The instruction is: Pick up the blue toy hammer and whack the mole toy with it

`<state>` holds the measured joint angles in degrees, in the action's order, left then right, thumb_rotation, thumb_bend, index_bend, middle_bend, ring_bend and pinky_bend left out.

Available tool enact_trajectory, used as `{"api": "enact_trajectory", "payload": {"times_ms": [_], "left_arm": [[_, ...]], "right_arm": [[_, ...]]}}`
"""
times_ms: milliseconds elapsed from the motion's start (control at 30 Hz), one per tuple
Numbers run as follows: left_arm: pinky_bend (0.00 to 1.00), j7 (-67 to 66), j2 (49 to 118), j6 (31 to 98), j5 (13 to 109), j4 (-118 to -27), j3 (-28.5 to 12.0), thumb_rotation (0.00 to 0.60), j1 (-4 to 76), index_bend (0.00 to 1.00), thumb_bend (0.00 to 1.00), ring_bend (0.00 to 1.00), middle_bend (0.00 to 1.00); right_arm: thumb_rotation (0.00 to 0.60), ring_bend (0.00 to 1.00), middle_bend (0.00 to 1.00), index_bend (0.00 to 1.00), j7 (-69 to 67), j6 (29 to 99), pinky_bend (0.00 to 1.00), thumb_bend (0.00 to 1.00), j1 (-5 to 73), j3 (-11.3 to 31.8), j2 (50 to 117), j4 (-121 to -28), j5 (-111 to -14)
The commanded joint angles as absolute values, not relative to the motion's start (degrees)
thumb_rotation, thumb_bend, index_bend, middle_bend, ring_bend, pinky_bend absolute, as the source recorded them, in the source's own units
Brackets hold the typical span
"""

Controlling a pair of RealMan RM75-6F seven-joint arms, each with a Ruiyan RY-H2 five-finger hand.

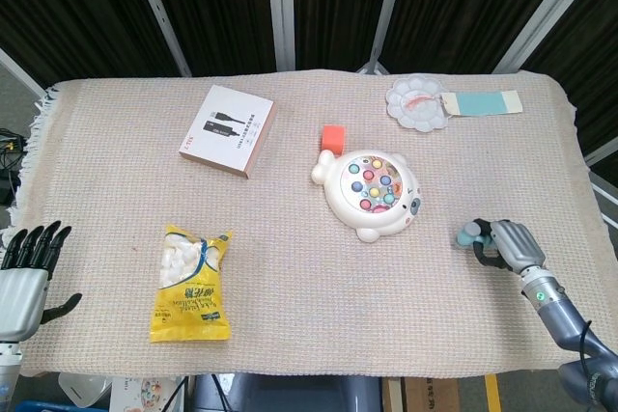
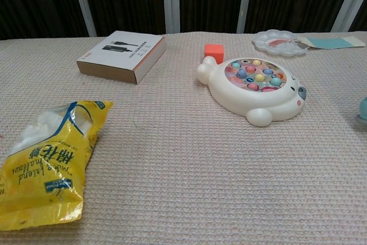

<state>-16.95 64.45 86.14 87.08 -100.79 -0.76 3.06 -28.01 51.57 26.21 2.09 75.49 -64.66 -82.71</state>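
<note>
The white mole toy (image 1: 370, 194) with coloured buttons sits right of the table's middle; the chest view shows the mole toy (image 2: 256, 89) too. At the right side, my right hand (image 1: 512, 245) grips the blue toy hammer (image 1: 470, 233), whose pale blue head pokes out to the left of the fingers. Only a sliver of the hammer (image 2: 363, 108) shows at the chest view's right edge. My left hand (image 1: 24, 272) rests off the table's front left corner, fingers apart and holding nothing.
A yellow snack bag (image 1: 191, 281) lies front left. A white cable box (image 1: 228, 129) sits at the back left, a small red block (image 1: 333, 136) behind the mole toy, and a white paint palette (image 1: 418, 103) with a teal card (image 1: 480, 102) at the back right.
</note>
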Motion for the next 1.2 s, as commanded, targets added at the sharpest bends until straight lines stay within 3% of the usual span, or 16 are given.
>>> {"api": "enact_trajectory", "payload": {"times_ms": [33, 433, 700, 900, 1200], "left_arm": [[0.0, -17.03, 64.43, 86.15, 87.06, -100.86, -0.73, 0.6, 3.05, 0.0, 0.15, 0.0, 0.0], [0.0, -17.62, 64.32, 86.22, 87.18, -101.43, -0.6, 0.6, 3.04, 0.0, 0.15, 0.0, 0.0], [0.0, -18.09, 64.46, 85.89, 87.64, -101.69, -0.62, 0.6, 3.47, 0.0, 0.15, 0.0, 0.0], [0.0, -17.94, 64.69, 85.45, 87.43, -101.45, -0.66, 0.6, 3.72, 0.0, 0.15, 0.0, 0.0], [0.0, -17.21, 65.12, 84.16, 86.37, -100.5, -1.01, 0.6, 4.43, 0.0, 0.15, 0.0, 0.0]], "right_arm": [[0.6, 0.52, 0.69, 0.8, -28.47, 52.08, 0.31, 0.83, 26.09, 2.03, 75.41, -64.8, -82.99], [0.6, 0.6, 0.76, 0.9, -31.22, 56.13, 0.38, 0.89, 25.84, 2.04, 76.11, -64.61, -85.33], [0.6, 0.66, 0.82, 0.98, -29.42, 58.55, 0.43, 0.94, 28.58, 3.88, 73.82, -70.24, -87.8], [0.6, 0.68, 0.83, 1.0, -23.49, 56.48, 0.45, 0.96, 32.43, 6.75, 71.38, -76.44, -87.03], [0.6, 0.69, 0.84, 1.0, -9.86, 48.03, 0.46, 0.98, 40.31, 11.31, 71.56, -81.72, -81.26]]}}
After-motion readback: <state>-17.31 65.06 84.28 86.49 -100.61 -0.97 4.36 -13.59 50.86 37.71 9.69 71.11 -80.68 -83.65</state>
